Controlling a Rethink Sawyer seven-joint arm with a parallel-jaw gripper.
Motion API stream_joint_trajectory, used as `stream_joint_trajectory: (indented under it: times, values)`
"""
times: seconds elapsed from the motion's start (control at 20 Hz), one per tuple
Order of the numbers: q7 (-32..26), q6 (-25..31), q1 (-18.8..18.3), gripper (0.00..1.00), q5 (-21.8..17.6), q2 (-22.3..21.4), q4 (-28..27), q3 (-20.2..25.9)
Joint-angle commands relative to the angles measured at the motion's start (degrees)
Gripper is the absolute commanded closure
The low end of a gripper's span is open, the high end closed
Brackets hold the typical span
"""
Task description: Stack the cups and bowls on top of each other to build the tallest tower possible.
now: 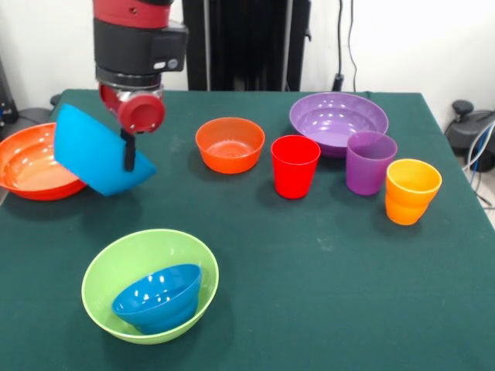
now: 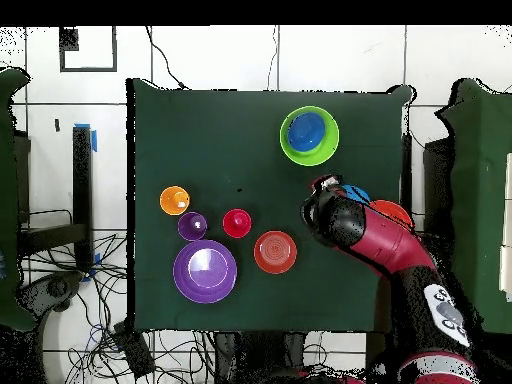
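My gripper (image 1: 128, 158) is shut on the rim of the deep light blue bowl (image 1: 97, 154) and holds it tilted above the table, beside the wide orange-red bowl (image 1: 31, 162). In the overhead view the light blue bowl (image 2: 358, 194) only peeks out from under the arm. The lime green bowl (image 1: 151, 284) stands at the front left with the small dark blue bowl (image 1: 158, 297) lying tilted inside it. The small orange bowl (image 1: 230, 144), red cup (image 1: 295, 166), purple cup (image 1: 370, 162), orange cup (image 1: 412, 191) and wide purple bowl (image 1: 338, 120) stand apart on the table.
The green table cloth (image 1: 309, 270) has open room at the front right and middle. The orange-red bowl sits at the table's left edge. The arm (image 2: 365, 232) reaches over the table's right side in the overhead view.
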Motion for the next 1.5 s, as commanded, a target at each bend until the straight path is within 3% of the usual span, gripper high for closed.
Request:
stream_joint_trajectory:
  times: [0.05,0.35,0.75,1.15,1.5]
  values:
    - [0.1,1.9,-3.0,1.0,1.1,6.8,-8.2,10.9]
    - [0.5,2.2,-7.1,1.0,1.8,7.5,-9.5,15.1]
    - [1.3,4.6,-14.1,1.0,4.2,4.6,-6.2,23.5]
    - [2.1,10.9,-18.8,1.0,9.8,1.9,-3.7,32.4]
    - [1.5,12.1,-20.9,1.0,12.1,2.5,-4.5,35.4]
